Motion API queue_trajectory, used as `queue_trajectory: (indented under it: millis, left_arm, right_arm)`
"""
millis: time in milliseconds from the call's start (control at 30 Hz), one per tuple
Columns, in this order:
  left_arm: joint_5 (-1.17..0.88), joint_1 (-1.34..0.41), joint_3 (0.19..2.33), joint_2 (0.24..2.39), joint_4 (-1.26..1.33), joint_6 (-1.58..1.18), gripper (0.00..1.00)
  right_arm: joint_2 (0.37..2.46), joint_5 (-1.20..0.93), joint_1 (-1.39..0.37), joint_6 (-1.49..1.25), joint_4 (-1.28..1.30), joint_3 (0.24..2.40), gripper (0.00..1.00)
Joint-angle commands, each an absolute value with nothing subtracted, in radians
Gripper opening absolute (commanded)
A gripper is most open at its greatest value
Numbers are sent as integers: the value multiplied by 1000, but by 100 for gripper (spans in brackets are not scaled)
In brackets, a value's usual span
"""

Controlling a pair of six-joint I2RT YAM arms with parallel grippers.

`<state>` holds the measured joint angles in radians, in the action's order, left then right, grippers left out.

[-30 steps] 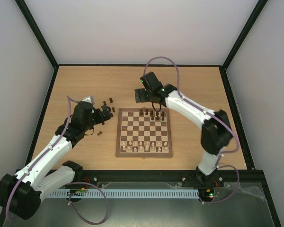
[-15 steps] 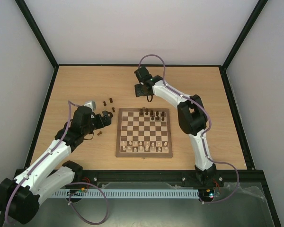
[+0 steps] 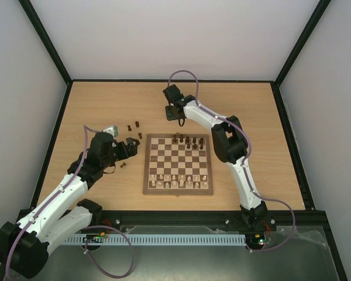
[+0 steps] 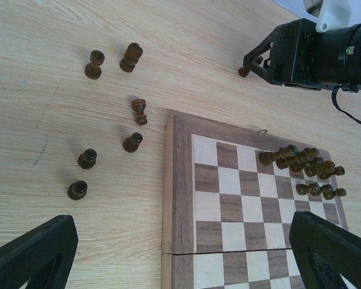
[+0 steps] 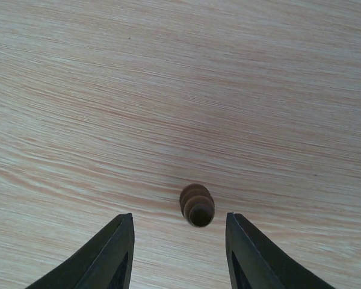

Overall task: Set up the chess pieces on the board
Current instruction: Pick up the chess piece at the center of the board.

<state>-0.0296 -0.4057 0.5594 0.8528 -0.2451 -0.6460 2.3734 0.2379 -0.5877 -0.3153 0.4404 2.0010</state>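
Dark pawn (image 5: 197, 206) stands on the worktop (image 5: 168, 72), at 12 o'clock from the board (image 3: 178, 164). My right end effector (image 5: 177, 241) straddles it, jaws half-narrowed yet untouching, centred for a grasp. My left end effector (image 4: 180, 253) hangs wide above loose pieces (image 4: 132, 142).

A light-wood tabletop (image 3: 251, 105) is enclosed by white walls (image 3: 164, 35); pale pieces (image 3: 182, 183) are ranged in near rows.
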Motion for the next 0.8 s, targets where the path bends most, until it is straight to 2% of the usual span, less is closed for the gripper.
queue_trajectory:
  millis: [0,267,433,767]
  left_arm:
    - [-10,-411,552,843,-234,-638,99]
    - [0,-411,554,856,-232,-638,100]
    - [3,-411,556,869,-223,-637,99]
    - [3,-411,550,877,-214,-637,100]
  right_arm:
    - [2403,258,-574,-305,435,2034,42]
    - [2427,240,-555,-307,412,2045,35]
    - [2436,225,-551,-301,409,2055,28]
    - [2427,206,-551,-295,405,2061,28]
